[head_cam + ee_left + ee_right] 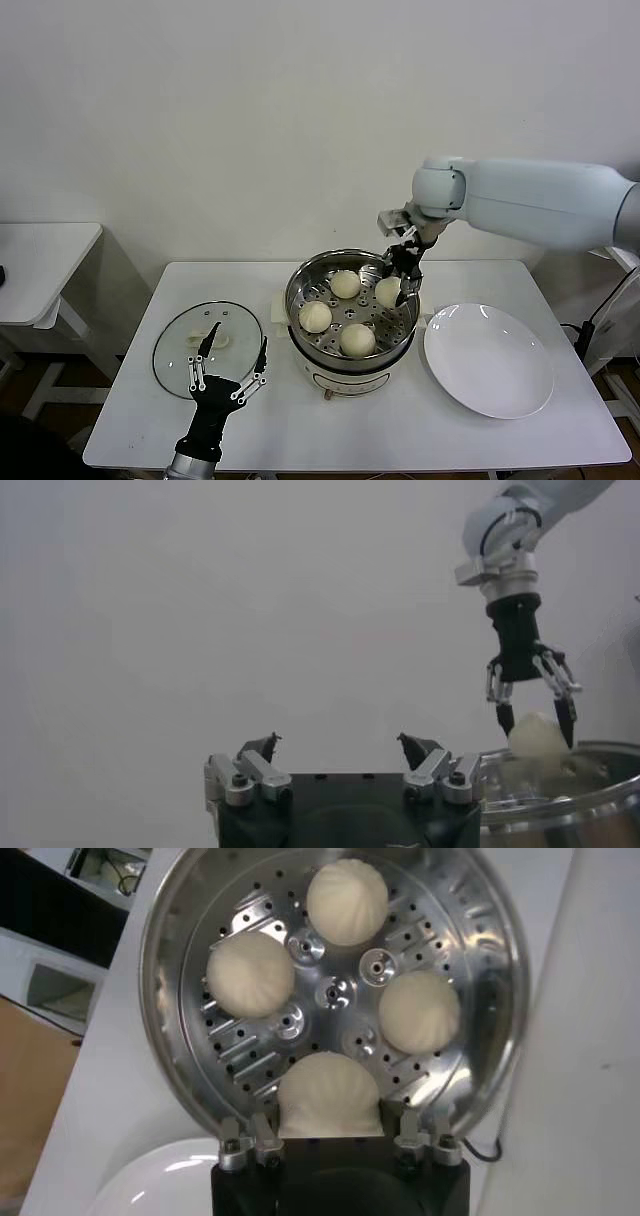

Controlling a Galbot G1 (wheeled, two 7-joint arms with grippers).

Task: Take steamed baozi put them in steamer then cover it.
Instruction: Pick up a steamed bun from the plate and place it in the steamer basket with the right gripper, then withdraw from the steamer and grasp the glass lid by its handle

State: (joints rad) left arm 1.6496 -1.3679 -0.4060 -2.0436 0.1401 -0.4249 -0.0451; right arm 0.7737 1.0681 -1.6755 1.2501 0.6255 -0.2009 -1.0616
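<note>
Nearest to us in the head view, our left gripper (232,360) hovers high at the table's front edge, fingers spread wide and holding nothing; its tips hang over the near rim of the cover (208,349).

Cover: round clear glass lid with a metal rim, lying flat on the white table (330,425) to the left of the steamer (352,313), just beside it.

Steamer: shiny steel pot on a white base, at the middle of the table, uncovered. Its perforated tray (335,998) shows in our right wrist view.

Steamed baozi: four, all inside the steamer. We count one at the far side (345,284), one at the left (315,316), one at the near side (357,340), and one at the right (389,291).

Right gripper (402,285): reaches down from above over the steamer's right side. Its fingers (566,716) stand on either side of the right-hand bun, opened about to the bun's width; they hold it. That bun is raised a little above the tray.

Plate (489,359): flat, white, on the table right of the steamer, just beside it.
</note>
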